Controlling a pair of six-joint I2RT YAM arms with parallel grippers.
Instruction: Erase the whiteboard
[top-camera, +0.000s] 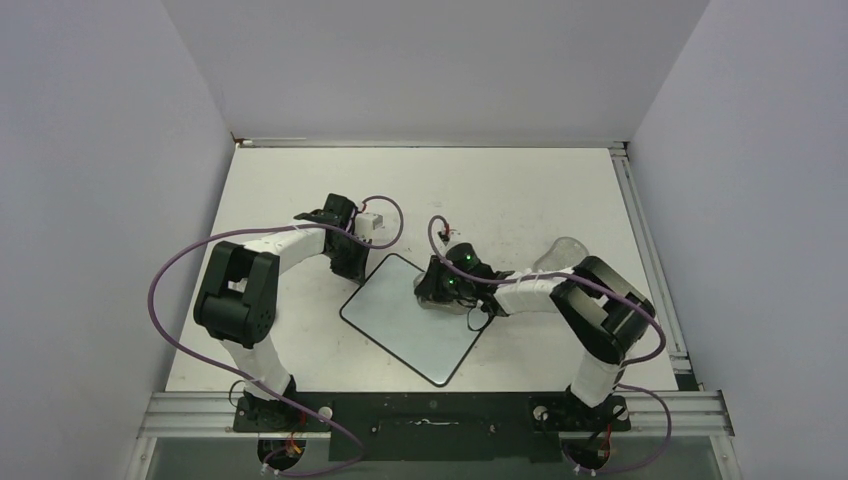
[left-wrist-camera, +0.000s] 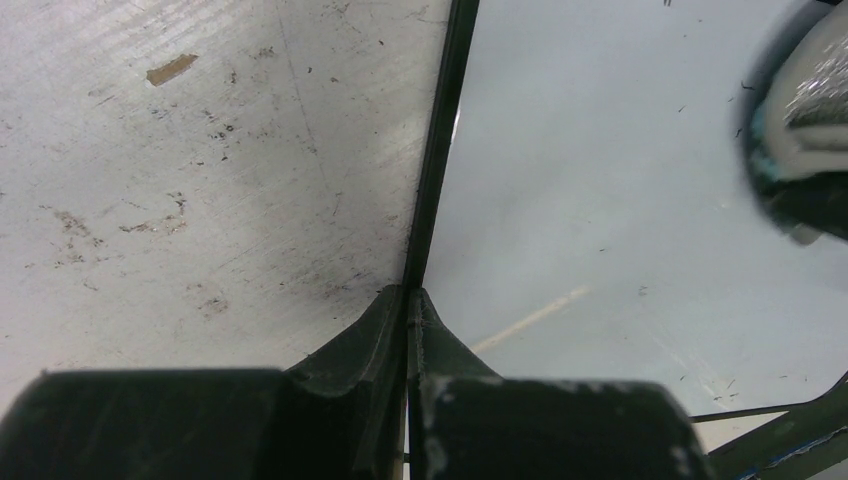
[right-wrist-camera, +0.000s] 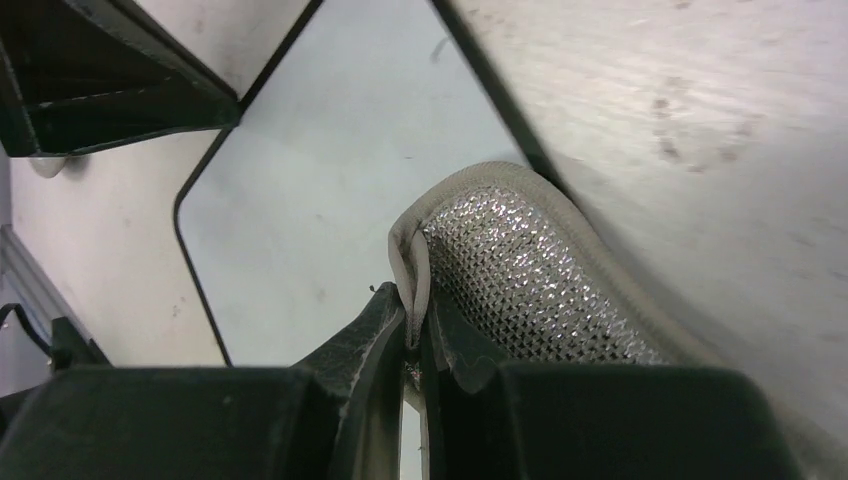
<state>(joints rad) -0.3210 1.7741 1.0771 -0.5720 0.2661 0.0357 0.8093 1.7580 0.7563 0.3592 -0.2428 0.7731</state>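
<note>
Whiteboard (top-camera: 405, 325) lies flat mid-desk (top-camera: 520, 190) between the arms, turned at a slant: its long axis runs far-left to near-right, one short end pointing towards the near-right. Left fingers (left-wrist-camera: 398, 310) are pressed together, tips right at the board's black rim. Right fingers (right-wrist-camera: 390, 325) pinch the edge of a grey pad (right-wrist-camera: 520, 270) lying over the board's edge. The overhead view hides that pad under the wrist; the right wrist camera shows its silver mesh, the left shows fine dark specks on the board.
</note>
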